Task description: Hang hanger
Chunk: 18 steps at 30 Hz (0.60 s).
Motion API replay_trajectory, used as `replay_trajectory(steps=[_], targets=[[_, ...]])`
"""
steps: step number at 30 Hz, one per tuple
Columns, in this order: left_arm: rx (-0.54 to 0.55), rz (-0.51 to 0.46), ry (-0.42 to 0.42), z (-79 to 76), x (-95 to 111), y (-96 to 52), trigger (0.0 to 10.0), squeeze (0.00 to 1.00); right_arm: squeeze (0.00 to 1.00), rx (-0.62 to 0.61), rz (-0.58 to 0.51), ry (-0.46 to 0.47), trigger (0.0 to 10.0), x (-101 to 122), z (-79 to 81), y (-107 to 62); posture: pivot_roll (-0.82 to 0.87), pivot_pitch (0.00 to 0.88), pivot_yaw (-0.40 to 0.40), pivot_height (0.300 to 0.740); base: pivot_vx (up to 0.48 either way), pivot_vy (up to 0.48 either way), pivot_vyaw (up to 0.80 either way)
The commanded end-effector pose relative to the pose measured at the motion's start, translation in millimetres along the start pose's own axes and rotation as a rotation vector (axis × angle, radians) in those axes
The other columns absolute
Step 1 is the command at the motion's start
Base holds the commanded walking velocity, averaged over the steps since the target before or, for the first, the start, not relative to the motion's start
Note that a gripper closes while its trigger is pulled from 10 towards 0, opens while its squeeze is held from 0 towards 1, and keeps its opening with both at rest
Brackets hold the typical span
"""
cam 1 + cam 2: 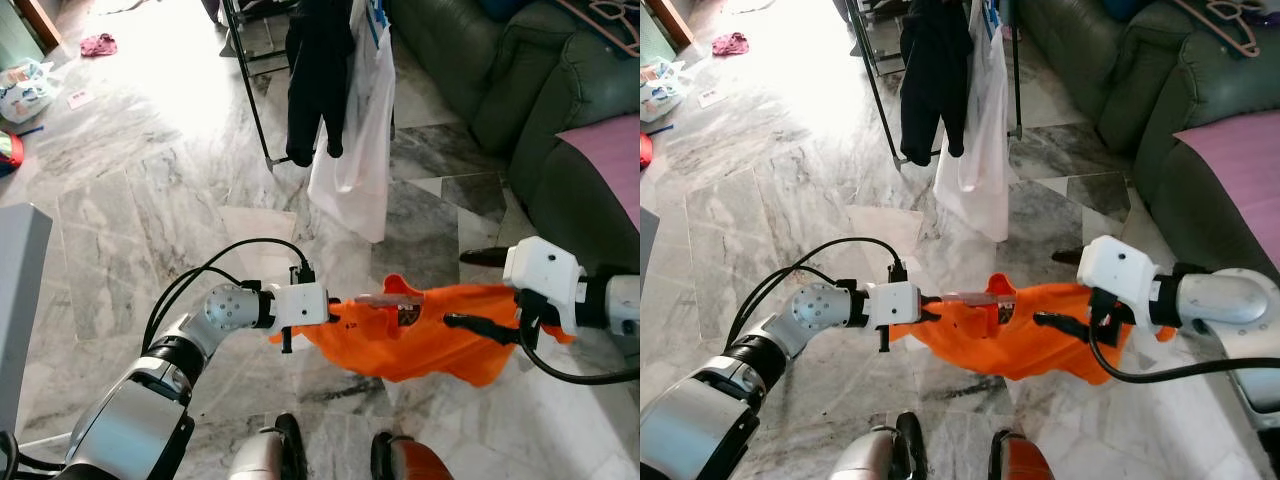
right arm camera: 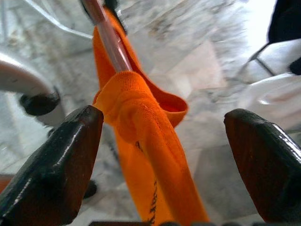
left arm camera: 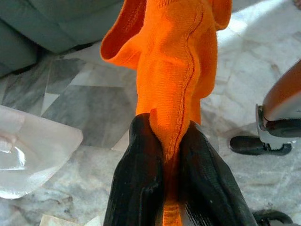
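Note:
An orange garment [image 1: 420,340] hangs stretched between my two arms above the marble floor. A pinkish hanger [image 1: 385,298] pokes out at its collar, and its rod [image 2: 110,42] runs into the cloth. My left gripper [image 1: 338,316] is shut on the garment's left edge; the left wrist view has both black fingers [image 3: 138,179] pinching a fold of orange cloth [image 3: 176,84]. My right gripper [image 1: 472,290] stands open at the garment's right side. Its two fingers [image 2: 56,160] are wide apart with the orange cloth [image 2: 146,141] between them, untouched.
A black clothes rack [image 1: 250,100] stands ahead, carrying a black garment [image 1: 318,70] and a white one [image 1: 355,150]. A dark green sofa [image 1: 520,90] with a pink blanket [image 1: 610,150] fills the right. Bags [image 1: 25,90] lie far left. My feet [image 1: 400,460] are below.

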<state>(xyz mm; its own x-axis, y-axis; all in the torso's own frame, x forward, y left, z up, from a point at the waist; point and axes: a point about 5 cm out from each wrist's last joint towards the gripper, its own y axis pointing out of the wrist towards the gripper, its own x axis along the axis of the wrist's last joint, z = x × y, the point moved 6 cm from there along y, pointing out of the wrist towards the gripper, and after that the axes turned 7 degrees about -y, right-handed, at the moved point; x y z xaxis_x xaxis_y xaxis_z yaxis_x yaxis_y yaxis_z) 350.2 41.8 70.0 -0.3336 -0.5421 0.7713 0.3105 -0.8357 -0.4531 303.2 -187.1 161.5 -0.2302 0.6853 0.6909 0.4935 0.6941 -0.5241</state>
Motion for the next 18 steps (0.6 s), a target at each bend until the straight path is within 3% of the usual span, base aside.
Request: replay_trajectory(steps=[1,7,8,9,10,11,18], targets=[[-0.015,-0.014,0.039,-0.2,4.4,-0.8,0.0,0.00,0.00,0.067,0.001,-0.018,10.0,-0.7,8.2,3.9,-0.16,0.246,0.087,0.740,0.000,0.000,0.00],[-0.029,-0.034,0.055,-0.8,11.4,3.7,0.0,0.00,0.00,0.158,0.013,-0.044,9.7,-6.0,11.1,18.6,-0.16,0.245,0.085,0.740,0.000,0.000,0.00],[-0.033,-0.036,0.059,-1.3,12.1,4.2,0.0,0.00,0.00,0.168,0.021,-0.053,7.4,-7.4,10.1,21.0,-0.16,0.245,0.084,0.740,0.000,0.000,0.00],[-0.036,-0.038,0.060,-1.9,12.4,4.6,0.0,0.00,0.00,0.173,0.027,-0.061,4.1,-8.5,9.3,22.5,-0.16,0.245,0.085,0.740,0.000,0.000,0.00],[-0.036,-0.038,0.060,-2.0,12.5,4.7,0.0,0.00,0.00,0.174,0.028,-0.062,4.1,-8.7,9.2,22.8,-0.16,0.245,0.085,0.740,0.000,0.000,0.00],[-0.041,-0.041,0.061,-3.2,13.0,5.6,0.0,0.00,0.00,0.186,0.034,-0.068,0.0,-9.3,9.4,23.9,-0.16,0.245,0.085,0.740,0.000,0.000,0.00],[-0.053,-0.042,0.069,-5.2,13.5,6.2,0.0,0.00,0.00,0.263,0.068,-0.072,0.0,-15.9,16.5,26.8,-0.15,0.242,0.086,0.740,0.000,0.000,0.00]])
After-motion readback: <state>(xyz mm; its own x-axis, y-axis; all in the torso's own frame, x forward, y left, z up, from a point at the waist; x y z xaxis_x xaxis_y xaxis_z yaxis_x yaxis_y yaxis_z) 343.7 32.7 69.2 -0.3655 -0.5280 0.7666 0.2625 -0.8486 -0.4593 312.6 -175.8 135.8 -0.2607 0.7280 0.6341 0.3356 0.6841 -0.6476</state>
